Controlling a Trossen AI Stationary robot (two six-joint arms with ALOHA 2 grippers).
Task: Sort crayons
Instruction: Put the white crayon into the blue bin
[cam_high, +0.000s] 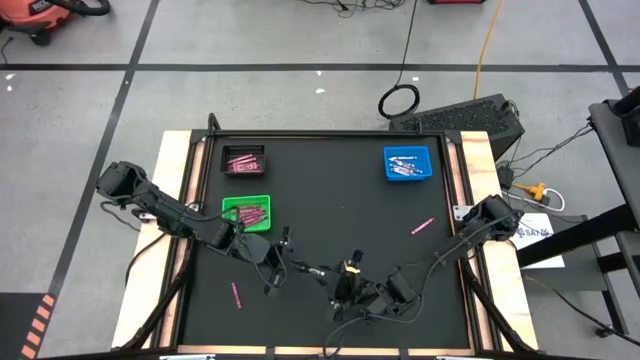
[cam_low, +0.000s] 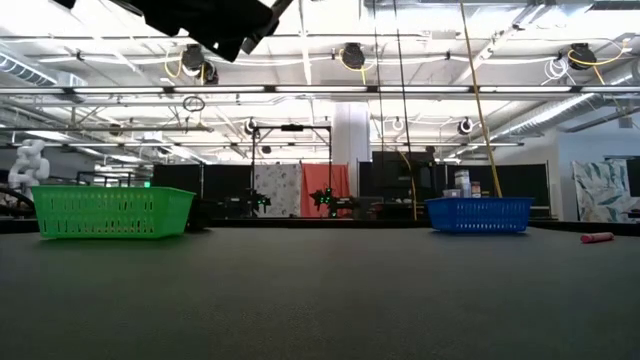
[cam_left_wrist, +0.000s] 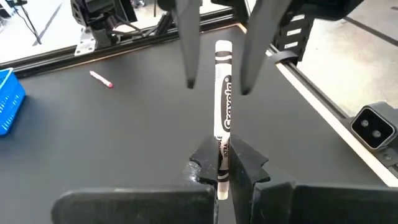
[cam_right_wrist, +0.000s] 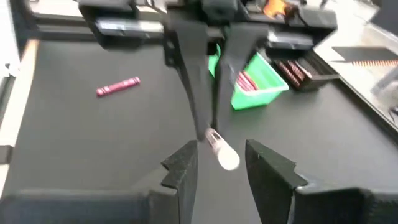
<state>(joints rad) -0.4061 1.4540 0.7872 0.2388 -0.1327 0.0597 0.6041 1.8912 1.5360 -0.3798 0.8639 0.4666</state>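
Lower centre of high view: left gripper (cam_left_wrist: 221, 158) clamped on a white crayon (cam_left_wrist: 222, 93), presented to right gripper (cam_right_wrist: 221, 158), jaws apart; trays partly filled; pink crayon (cam_high: 422, 226) at right and another (cam_high: 236, 294) at lower left unsorted.

Counter (cam_high: 330, 170): black mat top with pale wooden strips along its left and right edges.

Lying on it:
- Black tray (cam_high: 243, 159), near the far left corner, holding pink crayons.
- Green tray (cam_high: 246, 211), by the left edge, nearer than the black tray, holding reddish crayons.
- Blue tray (cam_high: 407, 163), near the far right corner, holding pale crayons.
- Loose pink crayon (cam_high: 422, 226), toward the right edge.
- Loose pink crayon (cam_high: 236, 294), toward the near left corner.
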